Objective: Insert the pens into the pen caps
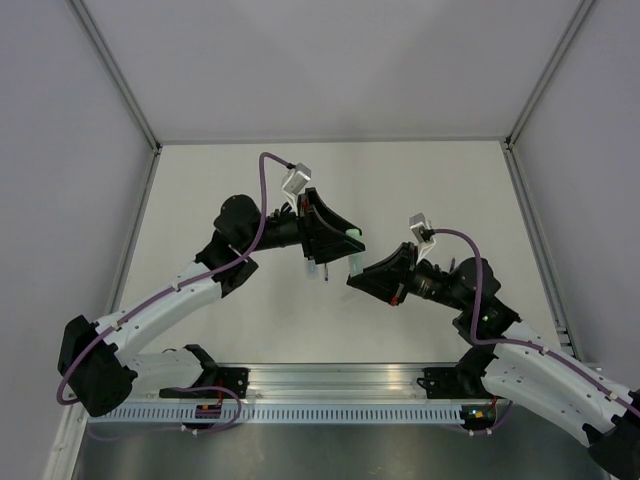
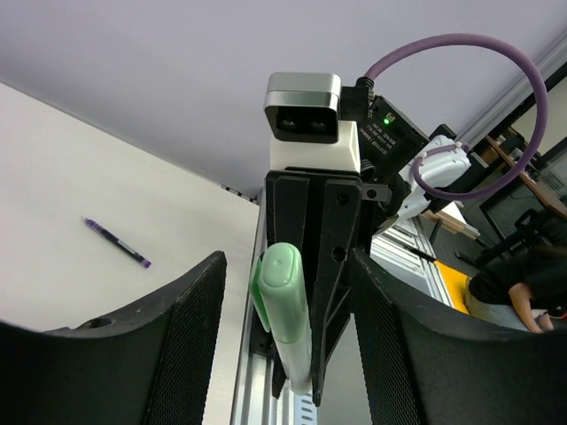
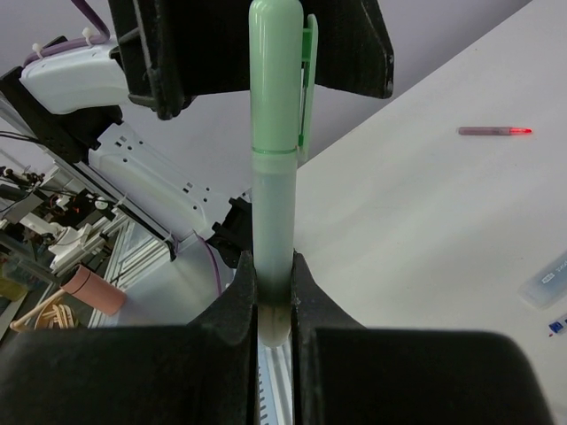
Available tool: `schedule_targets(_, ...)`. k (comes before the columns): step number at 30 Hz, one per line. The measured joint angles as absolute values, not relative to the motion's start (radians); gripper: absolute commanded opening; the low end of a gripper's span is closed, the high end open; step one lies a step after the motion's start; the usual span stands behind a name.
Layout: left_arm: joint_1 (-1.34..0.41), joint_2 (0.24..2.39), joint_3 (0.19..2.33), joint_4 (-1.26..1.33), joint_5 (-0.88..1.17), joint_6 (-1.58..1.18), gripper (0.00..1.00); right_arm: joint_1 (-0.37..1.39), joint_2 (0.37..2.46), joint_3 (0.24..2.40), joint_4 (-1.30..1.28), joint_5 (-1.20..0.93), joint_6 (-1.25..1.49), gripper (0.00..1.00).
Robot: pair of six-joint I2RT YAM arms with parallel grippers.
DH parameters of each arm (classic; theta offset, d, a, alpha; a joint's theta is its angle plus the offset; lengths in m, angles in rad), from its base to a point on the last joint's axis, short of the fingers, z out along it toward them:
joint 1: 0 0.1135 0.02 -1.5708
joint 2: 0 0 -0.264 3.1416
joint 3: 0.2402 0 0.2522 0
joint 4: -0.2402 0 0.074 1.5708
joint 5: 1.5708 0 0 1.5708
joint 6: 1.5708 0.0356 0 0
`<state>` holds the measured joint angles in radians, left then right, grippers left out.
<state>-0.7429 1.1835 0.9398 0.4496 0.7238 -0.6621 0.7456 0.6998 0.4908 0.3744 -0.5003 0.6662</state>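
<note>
My right gripper [image 3: 275,266] is shut on the pale barrel of a mint green pen [image 3: 271,212] and holds it upright in the air. A mint green cap [image 3: 276,71] with a clip sits on the pen's far end. My left gripper [image 2: 288,266] is open, its jaws wide on either side of the capped end [image 2: 285,292] without touching it. From above, the two grippers meet at mid-table, left [image 1: 338,232] and right [image 1: 358,272]. A dark purple pen [image 2: 117,243] and a red-pink pen [image 3: 494,131] lie on the table.
A light blue cap [image 3: 549,279] lies on the table at the right edge of the right wrist view; a pale blue piece [image 1: 314,268] shows below the left gripper from above. Grey walls [image 1: 60,150] enclose the white table [image 1: 430,190]. An aluminium rail [image 1: 340,385] runs along the near edge.
</note>
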Motion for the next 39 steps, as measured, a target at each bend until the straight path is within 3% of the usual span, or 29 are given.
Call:
schedule_targets(2, -0.744, 1.184, 0.94, 0.452, 0.713, -0.667, 0.6, 0.75, 0.697, 0.491, 0.374, -0.5, 0.666, 0.0)
schedule_targets(5, -0.744, 1.184, 0.94, 0.459, 0.708, -0.675, 0.46, 0.756, 0.694, 0.491, 0.374, -0.5, 0.666, 0.0)
schedule_targets(6, -0.744, 1.183, 0.939, 0.466, 0.708, -0.682, 0.3, 0.757, 0.694, 0.491, 0.374, -0.5, 0.667, 0.0)
schedule_targets(9, -0.746, 1.181, 0.936, 0.493, 0.708, -0.703, 0.03, 0.762, 0.693, 0.491, 0.377, -0.505, 0.665, 0.0)
schedule_targets(24, -0.77, 1.071, 0.71, 0.735, 0.641, -0.763, 0.02, 0.795, 0.698, 0.56, 0.208, -0.546, 0.607, 0.0)
schedule_targets(39, -0.77, 1.057, 0.553, 0.98, 0.485, -0.764, 0.02, 0.809, 0.903, 0.718, 0.086, -0.561, 0.497, 0.0)
